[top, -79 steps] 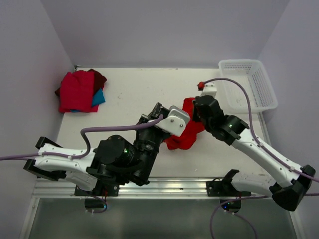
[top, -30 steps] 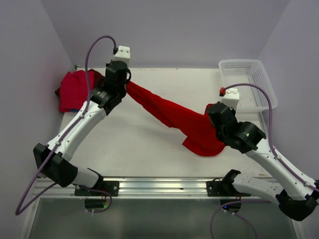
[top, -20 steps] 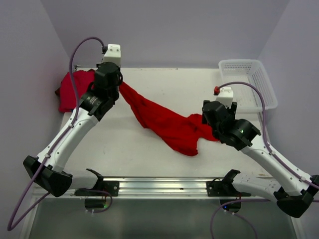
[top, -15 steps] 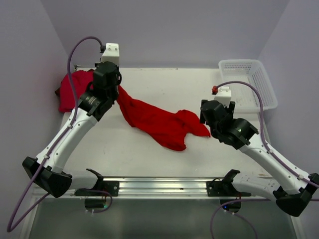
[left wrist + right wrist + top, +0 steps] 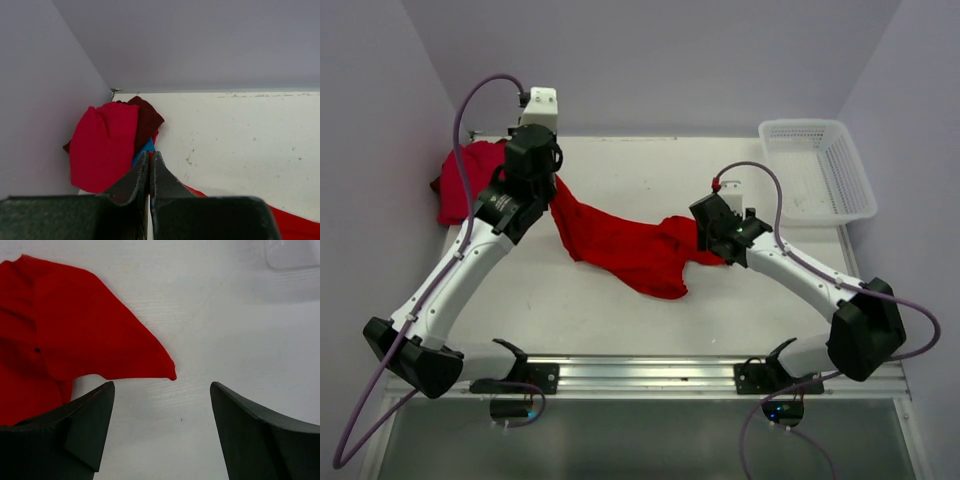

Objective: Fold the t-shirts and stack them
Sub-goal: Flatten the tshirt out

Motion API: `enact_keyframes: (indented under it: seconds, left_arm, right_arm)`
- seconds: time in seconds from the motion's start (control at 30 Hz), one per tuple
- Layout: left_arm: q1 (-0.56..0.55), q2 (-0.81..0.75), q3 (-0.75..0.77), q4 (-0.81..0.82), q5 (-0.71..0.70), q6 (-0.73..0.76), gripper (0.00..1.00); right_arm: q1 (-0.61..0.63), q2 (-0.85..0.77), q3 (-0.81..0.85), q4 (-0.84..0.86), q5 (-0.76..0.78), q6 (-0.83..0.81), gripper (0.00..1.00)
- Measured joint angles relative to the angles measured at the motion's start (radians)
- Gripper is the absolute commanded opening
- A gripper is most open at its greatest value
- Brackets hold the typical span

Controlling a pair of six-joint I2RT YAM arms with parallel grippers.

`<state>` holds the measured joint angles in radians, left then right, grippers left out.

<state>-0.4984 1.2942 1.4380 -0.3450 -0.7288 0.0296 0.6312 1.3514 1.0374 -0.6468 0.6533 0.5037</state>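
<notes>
A large bright red t-shirt (image 5: 625, 245) lies crumpled across the middle of the table. Its left end rises to my left gripper (image 5: 548, 188), which is shut on a corner of it; a thin red strip shows between the closed fingers (image 5: 142, 172). My right gripper (image 5: 718, 240) hovers at the shirt's right end, open, with bare table between its fingers (image 5: 90, 420). The shirt's pointed corner (image 5: 170, 374) lies just ahead of them, untouched. A stack of folded t-shirts (image 5: 470, 185) sits at the far left: red (image 5: 102, 145), dark maroon (image 5: 146, 119), teal-blue (image 5: 145, 150).
A white mesh basket (image 5: 817, 170) stands at the far right corner, its edge blurred in the right wrist view (image 5: 295, 252). Walls close in behind and on both sides. A metal rail (image 5: 640, 372) runs along the near edge.
The right gripper opened and let go of the red t-shirt, which dropped onto the table. That arm swung left and lower. The left gripper kept its grip and moved well forward, left and lower.
</notes>
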Motion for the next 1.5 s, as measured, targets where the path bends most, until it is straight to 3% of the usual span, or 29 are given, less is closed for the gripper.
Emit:
enact_keyframes:
  seconds: [0.23, 0.5, 0.7, 1.5]
  left_arm:
    - [0.0, -0.039, 0.0, -0.016, 0.001, 0.0, 0.0]
    - [0.0, -0.051, 0.0, -0.017, 0.011, -0.003, 0.0]
    - [0.0, -0.051, 0.0, -0.018, 0.018, -0.003, 0.0]
    - [0.0, -0.052, -0.025, -0.025, 0.054, -0.031, 0.0]
  right_arm:
    - [-0.023, 0.155, -0.024, 0.087, -0.077, 0.03, 0.54]
    - [-0.04, 0.212, -0.075, 0.272, -0.43, -0.017, 0.56]
    - [-0.039, 0.232, -0.072, 0.311, -0.562, -0.041, 0.56]
    - [-0.035, 0.363, 0.017, 0.311, -0.446, -0.044, 0.5]
